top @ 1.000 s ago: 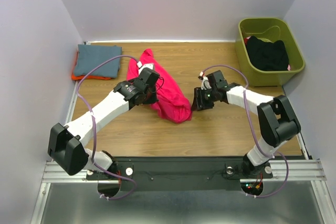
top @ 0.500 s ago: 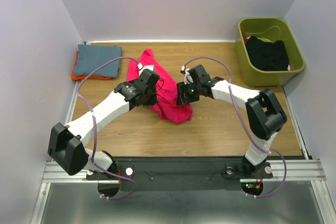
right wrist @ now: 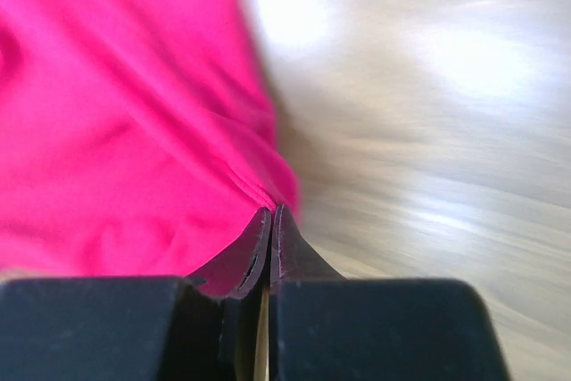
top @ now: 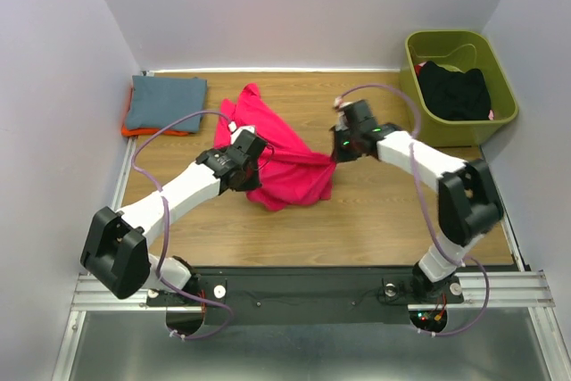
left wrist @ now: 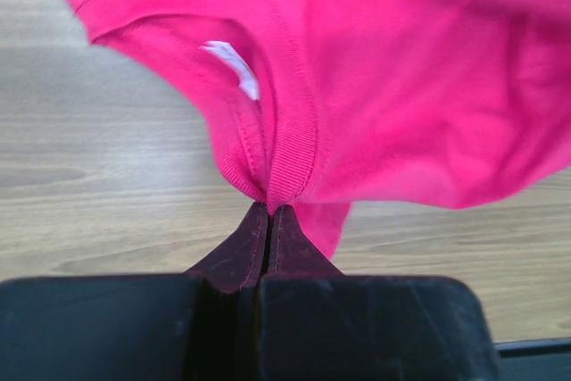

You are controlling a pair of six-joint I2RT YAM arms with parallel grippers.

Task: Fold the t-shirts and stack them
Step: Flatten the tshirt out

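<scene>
A magenta-pink t-shirt (top: 284,167) lies bunched in the middle of the table, stretched between my two grippers. My left gripper (top: 252,157) is shut on its ribbed collar (left wrist: 290,144), beside the white label (left wrist: 234,66). My right gripper (top: 335,152) is shut on the shirt's right edge (right wrist: 259,180), and this view is motion-blurred. A folded slate blue-grey t-shirt (top: 165,102) lies at the back left on top of an orange one (top: 134,131), of which only an edge shows. A black garment (top: 455,91) sits in the bin.
The olive-green plastic bin (top: 435,127) stands at the back right corner. Grey walls close the table on the left, back and right. Bare wood (top: 375,211) shows in front of the pink shirt.
My right gripper reached the pink shirt, shut on its edge and drew it right and back. The shirt now spreads between both grippers. The left gripper shifted slightly nearer.
</scene>
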